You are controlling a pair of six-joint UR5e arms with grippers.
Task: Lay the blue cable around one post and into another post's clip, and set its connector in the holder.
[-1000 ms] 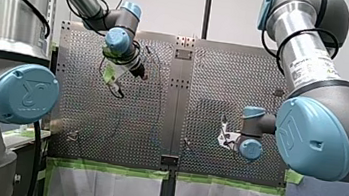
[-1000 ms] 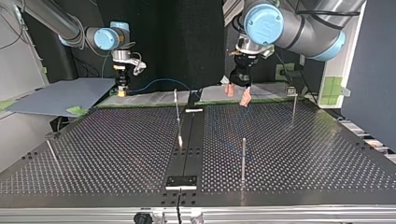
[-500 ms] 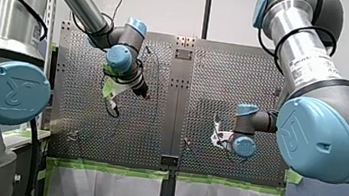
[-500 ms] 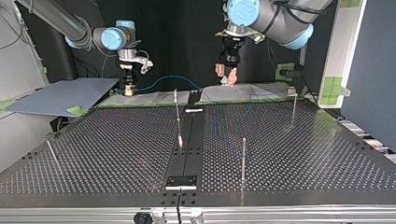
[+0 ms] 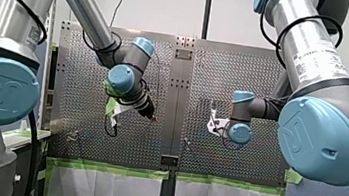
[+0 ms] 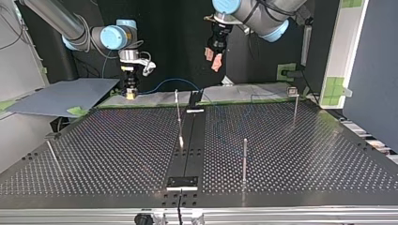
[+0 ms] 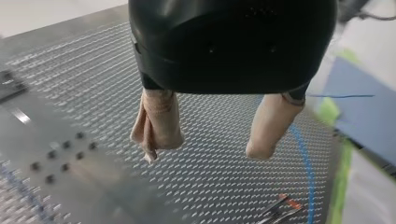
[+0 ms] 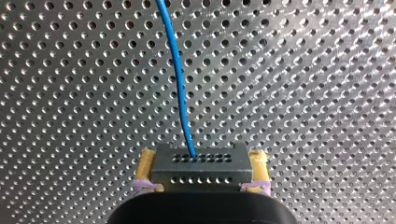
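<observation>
The blue cable [image 6: 170, 81] arcs over the table's far edge in the top view. Its metal connector [image 8: 201, 167] sits between the yellow pads of my right gripper [image 8: 201, 173], which is shut on it; the cable [image 8: 176, 79] runs straight out ahead over the perforated plate. In the top view this gripper [image 6: 129, 92] hangs low at the far left edge. My left gripper [image 6: 213, 55] hovers high above the far middle, beige pads apart and nothing between them. In its wrist view the left gripper [image 7: 208, 145] is open, with the blue cable [image 7: 304, 164] on the plate beside it.
Thin upright posts stand on the table: one near the centre strip [image 6: 178, 108], one nearer the camera [image 6: 244, 159], one with a clip at the far right [image 6: 294, 104], one at the left [image 6: 51, 153]. A grey sheet [image 6: 61, 96] lies off the far left corner.
My left gripper has risen off the table's far edge and swung toward the top view's left, staying open. My right gripper has shifted slightly toward the middle, still gripping the connector.
</observation>
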